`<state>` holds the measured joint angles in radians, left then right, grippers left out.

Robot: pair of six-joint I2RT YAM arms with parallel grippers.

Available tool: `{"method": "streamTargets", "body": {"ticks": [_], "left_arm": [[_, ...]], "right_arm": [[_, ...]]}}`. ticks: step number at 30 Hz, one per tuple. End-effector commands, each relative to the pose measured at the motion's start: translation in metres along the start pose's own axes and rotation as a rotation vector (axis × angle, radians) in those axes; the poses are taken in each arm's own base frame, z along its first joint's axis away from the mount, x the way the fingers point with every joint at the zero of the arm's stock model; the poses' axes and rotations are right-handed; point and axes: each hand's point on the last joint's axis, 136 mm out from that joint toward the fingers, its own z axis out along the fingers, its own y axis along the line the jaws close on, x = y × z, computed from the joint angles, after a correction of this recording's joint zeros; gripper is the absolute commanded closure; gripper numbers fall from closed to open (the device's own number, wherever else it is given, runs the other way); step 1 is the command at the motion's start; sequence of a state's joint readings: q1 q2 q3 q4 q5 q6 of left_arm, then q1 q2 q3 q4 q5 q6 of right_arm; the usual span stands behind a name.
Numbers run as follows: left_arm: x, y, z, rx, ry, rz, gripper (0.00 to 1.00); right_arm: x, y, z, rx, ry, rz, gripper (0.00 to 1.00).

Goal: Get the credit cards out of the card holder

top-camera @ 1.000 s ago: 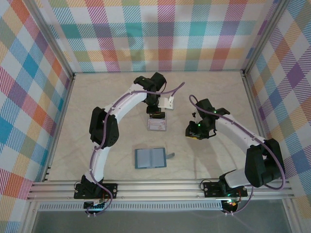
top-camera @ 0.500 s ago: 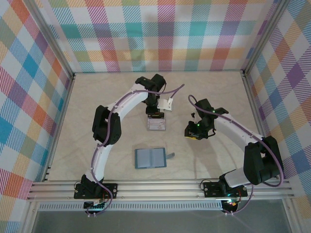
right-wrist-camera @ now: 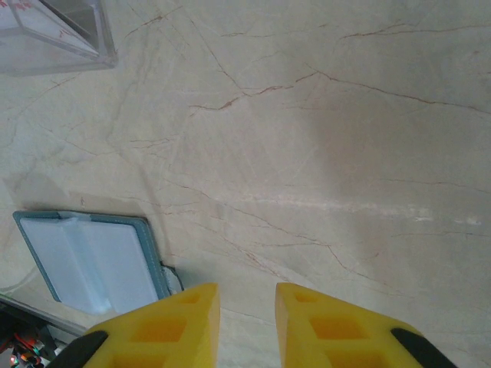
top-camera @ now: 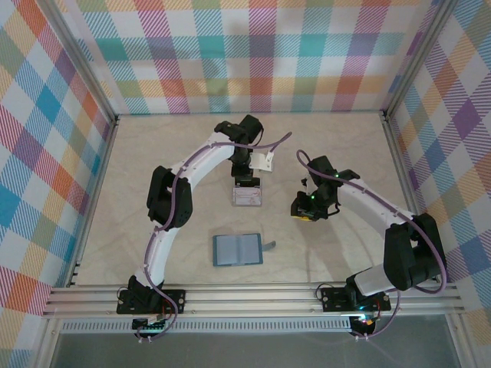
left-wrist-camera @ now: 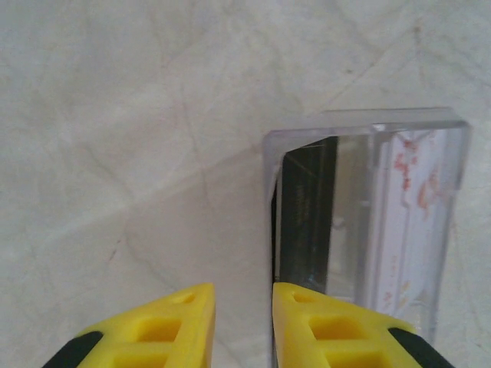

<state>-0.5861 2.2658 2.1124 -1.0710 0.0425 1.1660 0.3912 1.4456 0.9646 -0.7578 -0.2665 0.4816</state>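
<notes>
Counts: 1 card holder (top-camera: 237, 250), 1 clear plastic box, 2 grippers.

Card holder: lower centre of the top view, lying flat and opened out on the marble-look table (top-camera: 153, 169). It has a teal rim, a pale slate-blue inside and two panels with a fold down the middle. The clasp tab (top-camera: 270, 245) sticks out of its right edge. In the right wrist view it sits at lower left (right-wrist-camera: 92, 264), with no card seen on the panels.

Clear plastic box: centre of the top view, above the holder and well apart from it, flat on the table. Left wrist view shows it right of centre (left-wrist-camera: 399, 222): clear see-through sides, black band (left-wrist-camera: 303, 215) along the left side, pale face with reddish print on the right. A clear corner of it also sits at upper left in the right wrist view (right-wrist-camera: 54, 38).

Left gripper (top-camera: 247, 181): directly at the top edge of the box. In its wrist view (left-wrist-camera: 242, 295) the yellow fingers are slightly parted with bare table in the gap and nothing pinched. The right-hand finger overlaps the box's left edge; can't tell if it touches.

Right gripper (top-camera: 304, 212): right of the box, apart from it. Wrist view (right-wrist-camera: 247, 295) shows a narrow gap between the fingers, only table between them, nothing held.
</notes>
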Motion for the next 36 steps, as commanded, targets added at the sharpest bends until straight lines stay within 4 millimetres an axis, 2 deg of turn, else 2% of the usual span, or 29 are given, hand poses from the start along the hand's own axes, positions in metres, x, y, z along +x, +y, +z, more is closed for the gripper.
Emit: {"method": "streamTargets", "body": {"ticks": [1,7,11,13,15,17,18,19,20,21,22,26,30,34,36], "left_arm": [[-0.003,0.014,-0.010,-0.047,-0.011,-0.016,0.73],[-0.020,0.014,-0.046,-0.066,-0.125,-0.099,0.72],[-0.026,0.021,-0.068,-0.131,-0.187,-0.226,0.65],[-0.026,0.020,-0.078,-0.159,-0.218,-0.293,0.60],[-0.023,0.015,-0.082,-0.173,-0.240,-0.356,0.49],[-0.015,0.007,-0.083,-0.182,-0.250,-0.417,0.29],[-0.009,0.003,-0.083,-0.195,-0.250,-0.456,0.21],[-0.002,-0.001,-0.081,-0.208,-0.248,-0.494,0.18],[0.004,-0.005,-0.082,-0.223,-0.247,-0.521,0.16],[0.012,-0.008,-0.082,-0.247,-0.246,-0.562,0.13],[0.022,-0.012,-0.079,-0.275,-0.237,-0.606,0.00],[0.075,-0.020,-0.078,-0.417,-0.218,-0.808,0.00],[0.145,-0.031,-0.076,-0.543,-0.219,-1.064,0.00],[0.214,-0.038,-0.078,-0.743,-0.214,-1.308,0.00],[0.239,-0.044,-0.075,-0.814,-0.237,-1.397,0.00]], "right_arm": [[-0.006,0.008,-0.009,-0.022,-0.014,-0.003,0.72],[-0.007,0.005,-0.008,-0.011,-0.021,-0.008,0.71],[-0.015,-0.010,-0.009,0.076,-0.063,-0.026,0.58],[-0.022,-0.021,-0.013,0.144,-0.098,-0.038,0.49],[-0.032,-0.029,-0.016,0.183,-0.140,-0.045,0.41],[-0.042,-0.037,-0.021,0.224,-0.186,-0.053,0.26],[-0.049,-0.041,-0.024,0.249,-0.221,-0.060,0.14],[-0.055,-0.045,-0.027,0.272,-0.253,-0.066,0.03],[-0.061,-0.048,-0.030,0.290,-0.278,-0.071,0.00],[-0.068,-0.052,-0.033,0.310,-0.307,-0.075,0.00],[-0.074,-0.056,-0.036,0.327,-0.333,-0.080,0.00],[-0.095,-0.073,-0.040,0.393,-0.397,-0.102,0.00],[-0.118,-0.097,-0.046,0.485,-0.517,-0.128,0.00],[-0.138,-0.114,-0.041,0.462,-0.625,-0.194,0.00],[-0.149,-0.120,-0.041,0.413,-0.690,-0.196,0.00]]}}
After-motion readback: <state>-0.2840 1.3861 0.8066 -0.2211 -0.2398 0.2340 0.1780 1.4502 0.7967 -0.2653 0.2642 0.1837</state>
